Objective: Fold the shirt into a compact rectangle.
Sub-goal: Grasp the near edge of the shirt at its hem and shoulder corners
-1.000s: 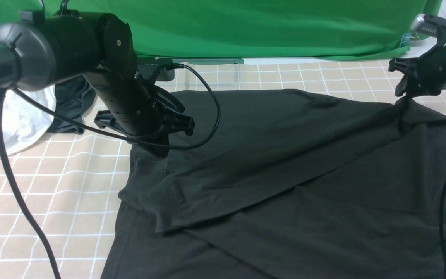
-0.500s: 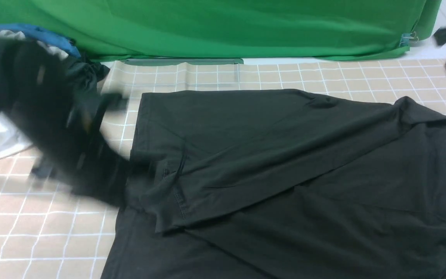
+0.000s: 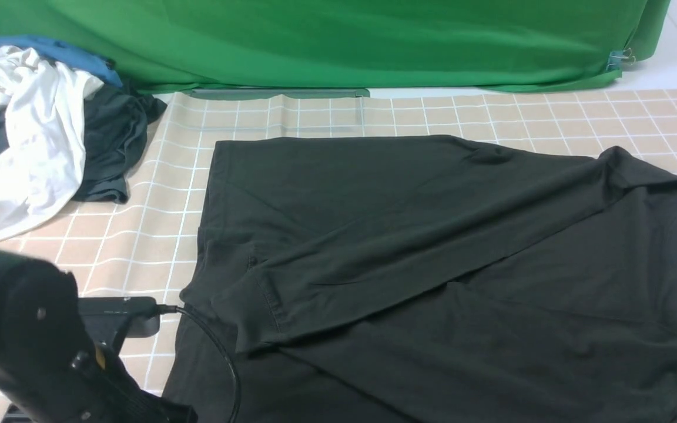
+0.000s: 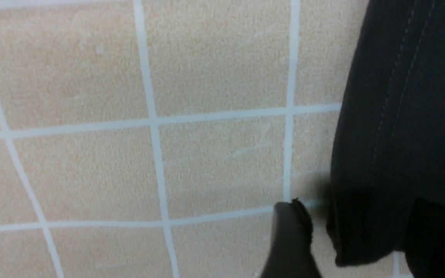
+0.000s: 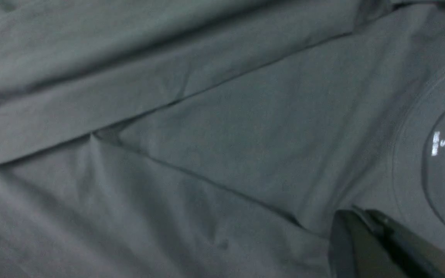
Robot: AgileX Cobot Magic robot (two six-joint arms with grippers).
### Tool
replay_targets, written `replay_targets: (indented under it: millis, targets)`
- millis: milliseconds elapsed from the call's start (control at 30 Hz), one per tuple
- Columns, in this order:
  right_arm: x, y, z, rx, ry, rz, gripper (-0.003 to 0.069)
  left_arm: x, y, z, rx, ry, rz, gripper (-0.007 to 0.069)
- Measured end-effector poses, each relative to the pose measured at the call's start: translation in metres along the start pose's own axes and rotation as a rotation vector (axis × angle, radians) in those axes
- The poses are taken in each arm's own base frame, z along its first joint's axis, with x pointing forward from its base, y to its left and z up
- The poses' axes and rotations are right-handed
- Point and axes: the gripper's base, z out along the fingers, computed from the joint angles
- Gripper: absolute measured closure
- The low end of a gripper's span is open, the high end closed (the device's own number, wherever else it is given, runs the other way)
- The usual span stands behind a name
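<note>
Checked tablecloth (image 3: 138, 247) | black shirt (image 3: 432, 235) half-folded | left jaws spread | right jaws clenched, empty

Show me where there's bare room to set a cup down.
Free: the checked cloth strip between green backdrop and shirt, and the patch between clothes pile and shirt. Crowded: shirt covers centre and right; the left arm fills the near left corner.

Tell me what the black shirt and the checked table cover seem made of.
Shirt: soft matte knit, likely cotton jersey; it lies in limp creases, and the hem is double-stitched. Table cover: thin beige sheet with white grid, finely grained, creased at the far edge; vinyl or coated cloth, unclear.
</note>
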Motion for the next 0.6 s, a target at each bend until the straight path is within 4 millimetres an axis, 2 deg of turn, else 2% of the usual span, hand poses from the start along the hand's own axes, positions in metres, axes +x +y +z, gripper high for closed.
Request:
replay_targets:
  millis: [133, 233, 333, 367, 433, 467, 500, 567, 600]
  targets:
    - [0.011, 0.006, -0.016, -0.001, -0.047, -0.010, 0.0623, 0.000, 0.001, 0.011, -0.006, 0.010, 0.004, 0.0117]
    - [0.016, 0.012, -0.032, -0.012, -0.098, -0.015, 0.0623, -0.002, 0.001, 0.019, -0.007, 0.057, 0.023, 0.0124]
    - [0.020, 0.017, -0.043, -0.021, -0.136, -0.018, 0.0623, -0.003, 0.001, 0.022, -0.012, 0.082, 0.050, 0.0176]
    - [0.023, 0.020, -0.050, -0.026, -0.156, -0.021, 0.0623, -0.004, 0.002, 0.023, -0.022, 0.098, 0.080, 0.0260]
    - [0.025, 0.022, -0.054, -0.028, -0.166, -0.024, 0.0623, -0.004, 0.002, 0.024, -0.025, 0.104, 0.087, 0.0335]
    - [0.027, 0.023, -0.058, -0.034, -0.167, -0.026, 0.0623, -0.004, 0.001, 0.024, -0.012, 0.105, 0.088, 0.0438]
    - [0.029, 0.024, -0.059, -0.035, -0.162, -0.028, 0.0622, -0.004, 0.001, 0.023, -0.007, 0.104, 0.092, 0.0494]
    - [0.033, 0.026, -0.061, -0.045, -0.129, -0.031, 0.0618, -0.003, -0.001, 0.021, 0.009, 0.088, 0.103, 0.0575]
    - [0.034, 0.026, -0.061, -0.046, -0.125, -0.031, 0.0617, -0.003, -0.001, 0.020, 0.011, 0.086, 0.104, 0.0582]
